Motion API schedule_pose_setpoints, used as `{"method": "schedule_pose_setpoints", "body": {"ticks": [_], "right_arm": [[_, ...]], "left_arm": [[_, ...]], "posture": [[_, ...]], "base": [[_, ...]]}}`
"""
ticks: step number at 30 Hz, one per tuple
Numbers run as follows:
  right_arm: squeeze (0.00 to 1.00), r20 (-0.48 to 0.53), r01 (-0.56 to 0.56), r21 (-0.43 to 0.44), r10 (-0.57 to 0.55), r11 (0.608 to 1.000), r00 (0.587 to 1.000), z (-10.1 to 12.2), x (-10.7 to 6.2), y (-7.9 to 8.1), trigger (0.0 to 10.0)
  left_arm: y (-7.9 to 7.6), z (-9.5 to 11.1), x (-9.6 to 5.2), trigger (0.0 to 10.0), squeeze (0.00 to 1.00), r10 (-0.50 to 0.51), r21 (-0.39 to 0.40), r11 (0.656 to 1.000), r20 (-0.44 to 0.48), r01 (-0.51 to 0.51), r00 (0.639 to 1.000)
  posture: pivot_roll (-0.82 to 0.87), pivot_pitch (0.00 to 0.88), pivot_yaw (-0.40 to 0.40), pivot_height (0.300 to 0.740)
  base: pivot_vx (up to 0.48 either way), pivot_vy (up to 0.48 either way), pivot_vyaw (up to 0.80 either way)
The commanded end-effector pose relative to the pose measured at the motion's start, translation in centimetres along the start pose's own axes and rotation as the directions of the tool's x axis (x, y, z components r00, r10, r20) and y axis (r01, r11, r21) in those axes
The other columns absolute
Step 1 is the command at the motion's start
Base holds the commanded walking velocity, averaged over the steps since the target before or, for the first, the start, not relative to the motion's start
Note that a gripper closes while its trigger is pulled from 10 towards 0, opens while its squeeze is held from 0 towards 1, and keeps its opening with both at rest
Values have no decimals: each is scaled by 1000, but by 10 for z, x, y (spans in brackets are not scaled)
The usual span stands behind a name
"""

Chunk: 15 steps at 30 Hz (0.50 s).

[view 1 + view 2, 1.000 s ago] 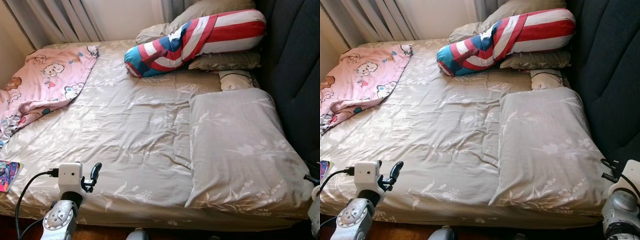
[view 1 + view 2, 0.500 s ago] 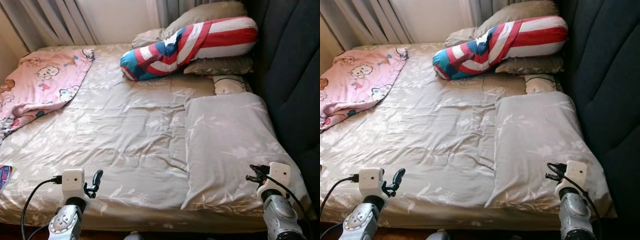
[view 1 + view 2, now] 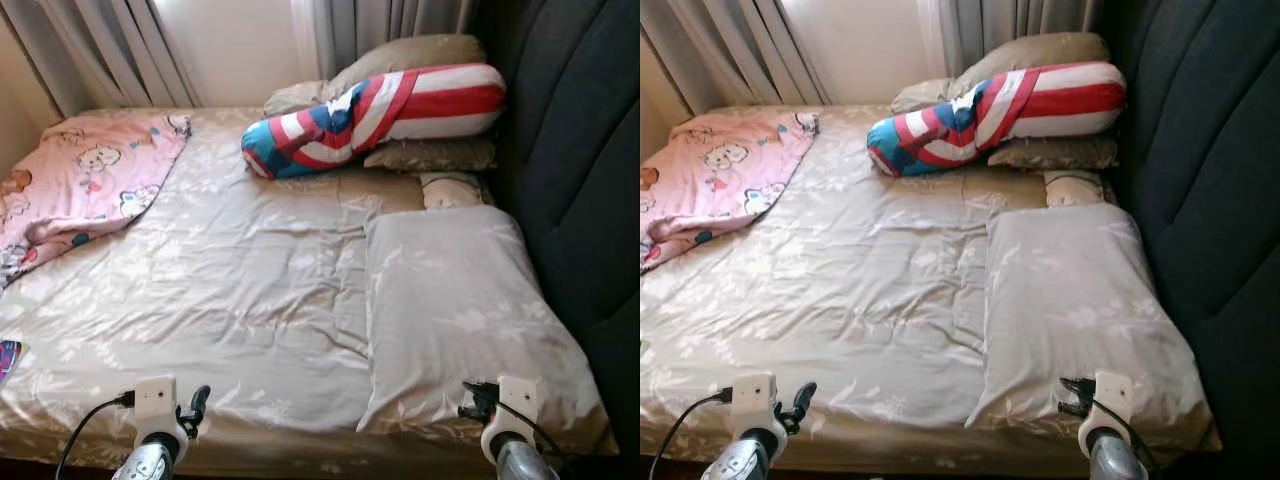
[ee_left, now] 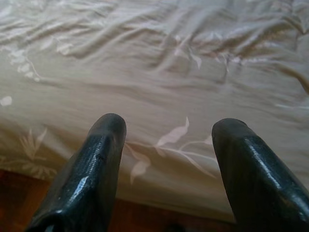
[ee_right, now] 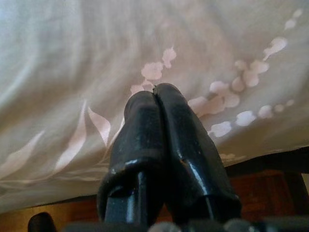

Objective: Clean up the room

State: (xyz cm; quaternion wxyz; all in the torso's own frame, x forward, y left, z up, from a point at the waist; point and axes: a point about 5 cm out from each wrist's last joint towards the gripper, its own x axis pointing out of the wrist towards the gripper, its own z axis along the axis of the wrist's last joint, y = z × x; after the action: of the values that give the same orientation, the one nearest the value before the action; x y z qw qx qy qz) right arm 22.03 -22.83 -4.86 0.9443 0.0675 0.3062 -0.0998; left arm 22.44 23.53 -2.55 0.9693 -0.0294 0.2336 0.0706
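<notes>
I have the left gripper (image 4: 166, 140) spread at the bed's (image 3: 250, 300) near edge; the right gripper (image 5: 161, 104), pinched empty, seems over the pillow (image 3: 450, 300).

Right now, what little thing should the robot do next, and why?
Probably open the right hand and ease it forward onto the near edge of the grey pillow. Its fingers are pressed shut and point at the pillow's floral cloth, so it cannot take hold yet. The left hand is already open, low over the bedsheet.
</notes>
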Motion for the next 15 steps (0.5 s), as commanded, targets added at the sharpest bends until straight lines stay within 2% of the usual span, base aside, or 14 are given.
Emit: {"method": "schedule_pose_setpoints", "body": {"ticks": [1, 11, 12, 15], "right_arm": [[0, -7, -14, 11, 14, 1000, 1000, -2, 0, 3, 10000], [0, -69, 6, 10, -6, 1000, 998, -19, -5, 6, 10000], [0, -113, 29, 19, -27, 999, 993, -30, -9, 4, 10000], [0, -217, 75, 13, -71, 997, 974, -53, -19, -2, 10000]], "left_arm": [[3, -9, -1, 10000, 0, 8, 24, 1000, -42, -7, 999], [0, -37, -5, 10000, 0, 21, 50, 999, -200, -11, 980], [1, -45, -8, 10000, 0, 33, 59, 998, -250, -18, 968], [3, -55, -13, 10000, 0, 42, 72, 997, -304, -20, 952]], "posture": [[-8, 0, 16, 740], [-22, 0, 10, 740], [-35, 0, 15, 740], [-39, 0, 18, 740]], "base": [[0, 0, 0], [0, 0, 0], [0, 0, 0], [0, 0, 0]]}}
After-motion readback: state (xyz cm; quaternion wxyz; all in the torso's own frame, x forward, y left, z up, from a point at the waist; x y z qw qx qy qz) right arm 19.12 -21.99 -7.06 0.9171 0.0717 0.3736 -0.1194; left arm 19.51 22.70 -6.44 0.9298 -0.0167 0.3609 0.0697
